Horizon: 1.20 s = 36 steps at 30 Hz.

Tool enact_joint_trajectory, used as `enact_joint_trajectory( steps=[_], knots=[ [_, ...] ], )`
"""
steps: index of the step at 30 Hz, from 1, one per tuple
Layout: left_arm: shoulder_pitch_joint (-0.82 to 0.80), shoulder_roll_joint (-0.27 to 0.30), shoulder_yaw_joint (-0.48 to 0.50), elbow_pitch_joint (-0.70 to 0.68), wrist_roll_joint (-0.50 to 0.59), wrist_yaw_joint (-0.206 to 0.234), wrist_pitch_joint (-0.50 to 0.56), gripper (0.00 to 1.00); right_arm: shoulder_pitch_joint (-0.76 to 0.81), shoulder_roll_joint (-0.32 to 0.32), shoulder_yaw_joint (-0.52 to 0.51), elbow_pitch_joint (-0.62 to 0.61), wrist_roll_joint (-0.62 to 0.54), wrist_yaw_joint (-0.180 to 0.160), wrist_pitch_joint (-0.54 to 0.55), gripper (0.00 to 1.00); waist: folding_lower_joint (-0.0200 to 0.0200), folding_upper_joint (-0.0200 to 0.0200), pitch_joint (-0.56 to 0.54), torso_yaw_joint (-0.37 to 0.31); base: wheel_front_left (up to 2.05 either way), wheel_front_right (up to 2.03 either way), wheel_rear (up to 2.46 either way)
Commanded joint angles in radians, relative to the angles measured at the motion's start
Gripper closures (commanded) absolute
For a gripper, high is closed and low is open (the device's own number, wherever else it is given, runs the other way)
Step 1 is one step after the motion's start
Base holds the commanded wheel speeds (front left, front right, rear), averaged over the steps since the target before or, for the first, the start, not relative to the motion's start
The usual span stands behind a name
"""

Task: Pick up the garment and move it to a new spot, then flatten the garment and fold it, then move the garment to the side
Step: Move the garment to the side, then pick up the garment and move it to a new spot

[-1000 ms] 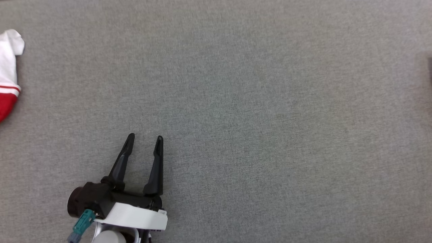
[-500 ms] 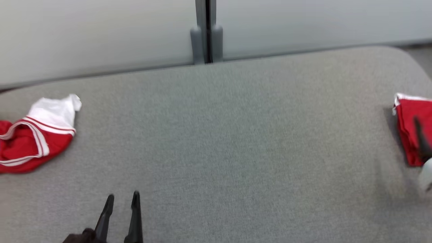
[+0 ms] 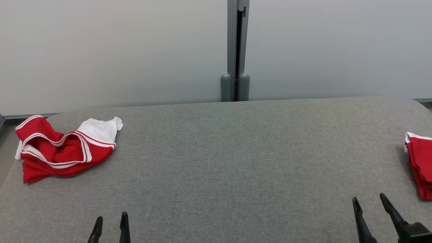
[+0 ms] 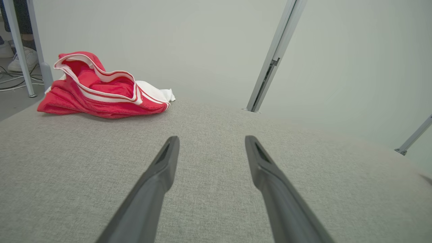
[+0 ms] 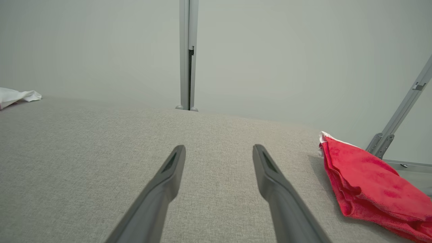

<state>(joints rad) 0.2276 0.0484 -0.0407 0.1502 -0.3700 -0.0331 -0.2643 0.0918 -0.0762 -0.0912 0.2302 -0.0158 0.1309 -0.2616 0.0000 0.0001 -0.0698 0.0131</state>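
Two garments lie well apart on a grey padded table [image 3: 236, 162]. The crumpled garment [image 3: 60, 152], red with white trim, sits at the far left corner, close to the pale wall. Its long axis runs roughly left to right: the red bulk lies toward the table's left edge, and a white end points right, toward the grey post [image 3: 235, 50] behind the table. The folded garment [image 3: 420, 165], plain red, lies at the right edge with its long axis running near to far, partly cut off by the frame. The left gripper [image 3: 111, 217] and right gripper [image 3: 368, 199] hover low at the near side, fingers pointing away from the robot, both spread wide and holding nothing.
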Motion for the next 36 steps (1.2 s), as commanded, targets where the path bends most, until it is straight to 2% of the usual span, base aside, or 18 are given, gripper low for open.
enact_joint_trajectory(
  steps=[1, 7, 17, 22, 32, 36],
  knots=[
    [0.004, 0.004, 0.004, 0.001, 0.001, -0.002, 0.0, 0.0, 0.009, -0.003, -0.006, -0.009, -0.005, 0.0, -0.005, 0.0, 0.0, -0.0001, -0.012, 0.01, 0.0, 0.0, 0.0],
    [0.002, 0.004, 0.001, 0.01, -0.007, -0.008, 0.0, 0.0, 0.047, 0.022, 0.001, -0.008, -0.009, 0.0, -0.005, 0.0, 0.0, -0.0001, -0.019, 0.01, 0.0, 0.0, 0.0],
    [-0.016, 0.004, -0.012, 0.011, 0.0, -0.009, 0.0, 0.0, 0.036, 0.024, 0.024, -0.003, 0.029, 0.0, -0.005, 0.0, 0.0, -0.0001, -0.011, 0.022, 0.0, 0.0, 0.0],
    [-0.027, 0.004, -0.017, 0.01, 0.007, -0.009, 0.0, 0.0, 0.06, 0.024, 0.032, -0.006, 0.044, 0.0, -0.005, 0.0, 0.0, -0.0001, -0.014, 0.089, 0.0, 0.0, 0.0],
    [0.027, 0.004, 0.014, -0.006, 0.009, -0.007, 0.0, 0.0, 0.04, 0.023, 0.121, -0.008, 0.093, 0.0, -0.005, 0.0, 0.0, -0.0001, -0.023, 0.272, 0.0, 0.0, 0.0],
    [0.031, 0.004, 0.014, -0.016, 0.007, -0.011, 0.0, 0.0, 0.037, 0.023, 0.125, -0.007, 0.088, 0.0, -0.005, 0.0, 0.0, -0.0001, -0.011, 0.294, 0.0, 0.0, 0.0]
  ],
)
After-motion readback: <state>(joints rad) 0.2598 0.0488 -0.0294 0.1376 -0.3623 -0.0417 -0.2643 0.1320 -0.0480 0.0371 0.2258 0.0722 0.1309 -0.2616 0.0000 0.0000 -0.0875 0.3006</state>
